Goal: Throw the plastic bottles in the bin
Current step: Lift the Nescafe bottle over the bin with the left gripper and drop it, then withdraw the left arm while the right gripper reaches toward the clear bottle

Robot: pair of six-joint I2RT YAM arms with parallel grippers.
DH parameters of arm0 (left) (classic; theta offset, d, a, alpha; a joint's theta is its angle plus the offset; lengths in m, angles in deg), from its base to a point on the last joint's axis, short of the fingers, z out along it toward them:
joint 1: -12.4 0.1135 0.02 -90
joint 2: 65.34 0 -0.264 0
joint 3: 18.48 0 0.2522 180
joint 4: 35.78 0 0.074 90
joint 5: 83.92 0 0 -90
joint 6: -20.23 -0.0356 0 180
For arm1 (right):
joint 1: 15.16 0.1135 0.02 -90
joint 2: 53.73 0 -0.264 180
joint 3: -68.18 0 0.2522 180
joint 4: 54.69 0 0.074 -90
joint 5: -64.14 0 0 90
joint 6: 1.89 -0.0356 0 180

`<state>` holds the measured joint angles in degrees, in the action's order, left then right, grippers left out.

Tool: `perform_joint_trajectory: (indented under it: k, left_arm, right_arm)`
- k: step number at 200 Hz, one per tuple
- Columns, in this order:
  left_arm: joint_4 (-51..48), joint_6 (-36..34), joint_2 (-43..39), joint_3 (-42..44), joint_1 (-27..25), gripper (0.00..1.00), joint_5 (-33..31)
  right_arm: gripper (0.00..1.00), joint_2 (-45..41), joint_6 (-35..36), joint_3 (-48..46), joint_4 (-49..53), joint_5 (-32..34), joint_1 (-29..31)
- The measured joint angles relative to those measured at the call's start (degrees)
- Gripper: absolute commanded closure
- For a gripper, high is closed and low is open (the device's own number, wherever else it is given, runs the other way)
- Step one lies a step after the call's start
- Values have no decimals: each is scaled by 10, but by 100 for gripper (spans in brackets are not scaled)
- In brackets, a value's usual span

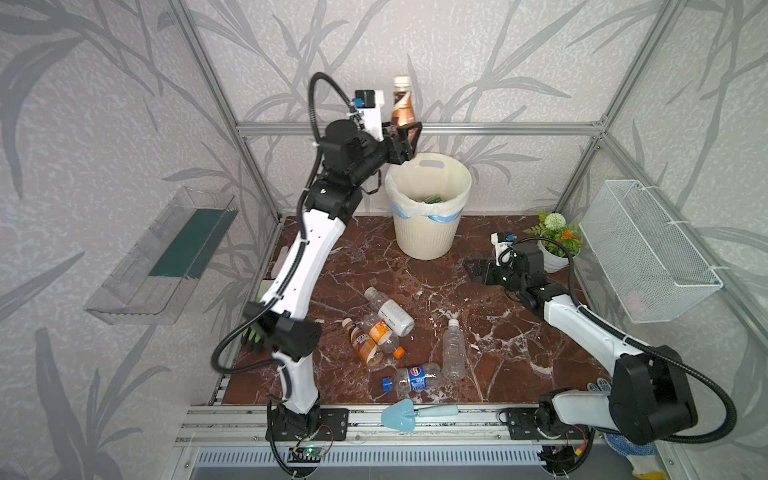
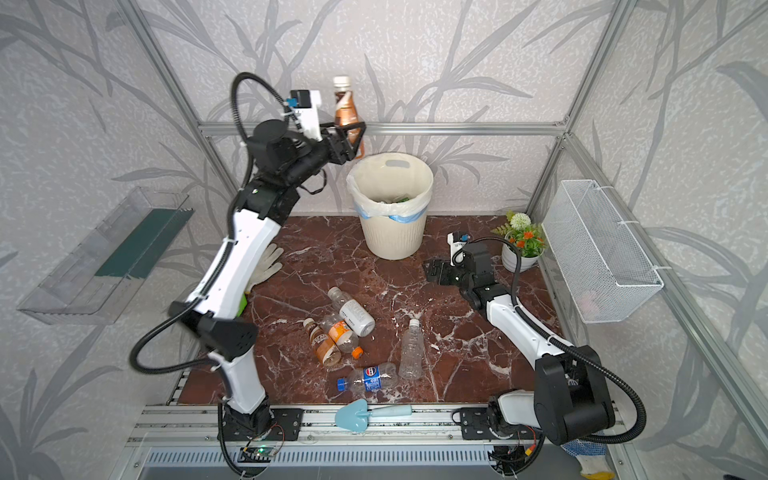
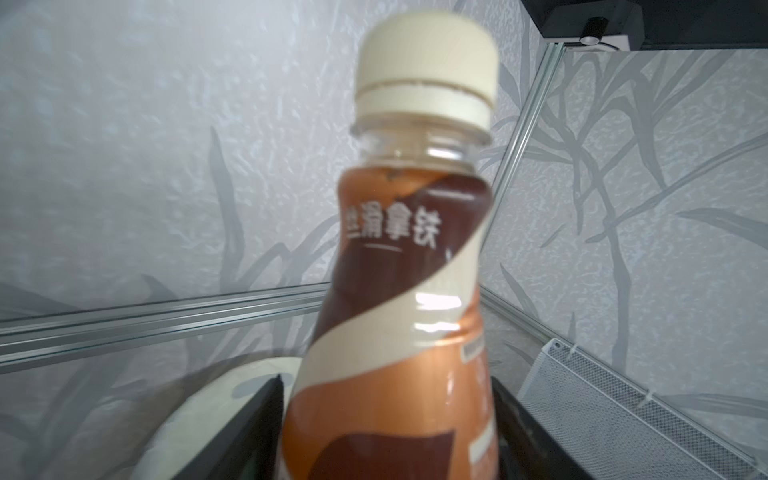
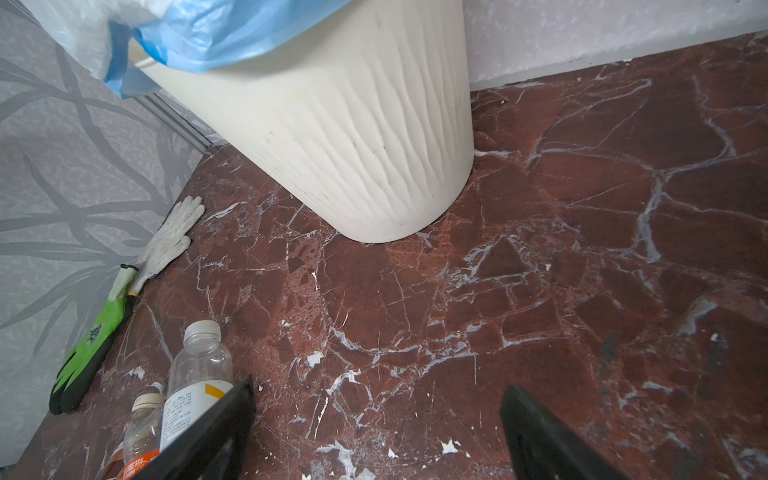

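Observation:
The bin (image 1: pixel 428 237) (image 2: pixel 392 237) (image 4: pixel 353 145) stands at the back of the marble floor, with its liner folded over the rim. High over its left rim, my left gripper (image 1: pixel 409 133) (image 2: pixel 351 135) has its jaws wide apart. A brown-labelled plastic bottle (image 1: pixel 403 106) (image 2: pixel 344 106) (image 3: pixel 415 249) with a cream cap stands upright between them. Several more plastic bottles lie mid-floor: a white-labelled one (image 1: pixel 390 311), an orange one (image 1: pixel 380 332), a brown one (image 1: pixel 361 345), a blue-capped one (image 1: pixel 415 376) and a clear one (image 1: pixel 452 349). My right gripper (image 1: pixel 478 268) (image 4: pixel 376 424) is open and empty, low beside the bin.
A flower pot (image 1: pixel 555 245) sits at the back right under a wire mesh basket (image 1: pixel 648 249) on the wall. A clear shelf (image 1: pixel 162 257) hangs on the left wall. A white glove (image 4: pixel 170 241) and a green glove (image 4: pixel 91 345) lie by the left wall. A blue trowel (image 1: pixel 411 413) rests on the front rail.

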<state>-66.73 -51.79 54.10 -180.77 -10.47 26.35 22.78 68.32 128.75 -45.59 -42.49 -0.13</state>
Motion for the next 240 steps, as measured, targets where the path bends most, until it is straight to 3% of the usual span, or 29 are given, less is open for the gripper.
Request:
perform_joint_trajectory:
  k: [11,25,45,66,112,136,168,193,240]
  left_arm:
    - [-59,5,88,-119,-5,1,10]
    - [-123,4,101,-97,-1,1,11]
    - [-162,-12,39,27,10,1,-15]
    - [-170,-34,-81,164,19,1,-74]
    - [-111,-78,-370,393,30,1,-186]
    - [-74,-78,-479,555,75,1,-227]
    - [-54,-64,-522,765,153,1,-259]
    - [-47,-56,-527,888,177,1,-266]
    - [-12,-18,-544,925,184,2,-238]
  right_arm:
    - [7,-1,-1,-2,0,0,3]
    - [6,-4,0,-7,1,0,6]
    - [6,-14,3,-14,12,0,7]
    - [6,-20,5,-15,25,0,7]
    - [4,-52,6,-16,93,24,26]
    - [4,-79,0,-15,156,60,65]
    - [4,-88,-39,-11,259,108,150]
    - [5,-88,-113,3,344,158,227]
    - [6,-61,-246,12,409,198,310]
